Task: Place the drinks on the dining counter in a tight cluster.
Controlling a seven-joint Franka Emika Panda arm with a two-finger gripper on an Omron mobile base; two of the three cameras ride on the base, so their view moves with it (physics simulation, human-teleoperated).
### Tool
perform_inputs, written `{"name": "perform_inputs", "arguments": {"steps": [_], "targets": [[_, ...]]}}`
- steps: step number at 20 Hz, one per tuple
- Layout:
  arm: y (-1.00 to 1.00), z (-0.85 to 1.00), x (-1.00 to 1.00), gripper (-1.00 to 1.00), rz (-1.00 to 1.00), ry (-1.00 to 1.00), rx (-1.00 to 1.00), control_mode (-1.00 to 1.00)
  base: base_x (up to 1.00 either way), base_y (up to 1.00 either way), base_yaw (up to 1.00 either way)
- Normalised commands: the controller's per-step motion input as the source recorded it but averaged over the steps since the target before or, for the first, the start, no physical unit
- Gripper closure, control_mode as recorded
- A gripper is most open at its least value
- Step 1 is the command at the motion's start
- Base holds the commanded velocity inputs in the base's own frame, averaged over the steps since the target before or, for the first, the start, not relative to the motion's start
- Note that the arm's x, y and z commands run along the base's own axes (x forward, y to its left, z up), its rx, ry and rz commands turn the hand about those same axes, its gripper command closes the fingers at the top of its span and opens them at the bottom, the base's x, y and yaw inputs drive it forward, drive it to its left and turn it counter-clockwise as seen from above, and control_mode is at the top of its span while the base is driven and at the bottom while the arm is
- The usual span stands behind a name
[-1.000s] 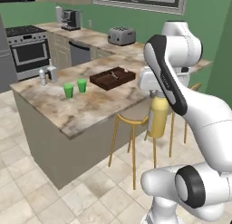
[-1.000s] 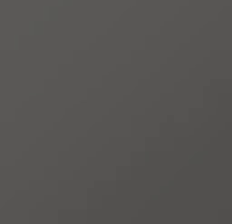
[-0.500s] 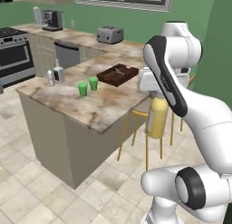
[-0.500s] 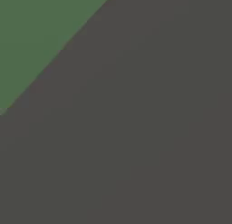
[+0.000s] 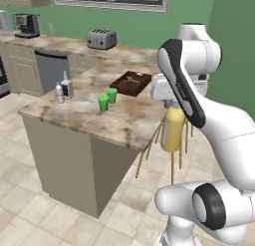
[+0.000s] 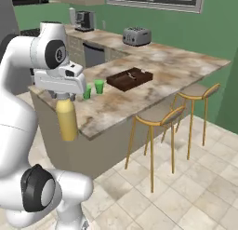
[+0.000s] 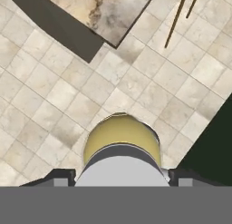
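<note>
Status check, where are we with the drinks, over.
Gripper shut on yellow bottle, hanging off the dining counter edge above the floor. Dark bottle and water bottle together at far corner. Two green cups stand between.

White robot arm bent at the elbow, wrist pointing straight down, gripper (image 6: pixel 63 98) clamped around the neck of a yellow bottle (image 6: pixel 68 121) hanging below it.

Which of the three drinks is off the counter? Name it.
The yellow bottle: it hangs upright in the gripper, beside the dining counter. The dark bottle and clear bottle stand on it.
</note>
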Motion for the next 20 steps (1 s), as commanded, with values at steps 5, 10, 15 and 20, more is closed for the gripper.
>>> {"name": "perform_inputs", "arguments": {"steps": [5,10,15,20], "targets": [[0.00,0.00,0.00,1.00,0.00,0.00,0.00,1.00,0.15,1.00,-0.40],[0.00,0.00,0.00,1.00,0.00,0.00,0.00,1.00,0.20,1.00,-0.43],[0.00,0.00,0.00,1.00,0.00,0.00,0.00,1.00,0.25,1.00,-0.44],[0.00,0.00,0.00,1.00,0.00,0.00,0.00,1.00,0.18,1.00,-0.43]]}}
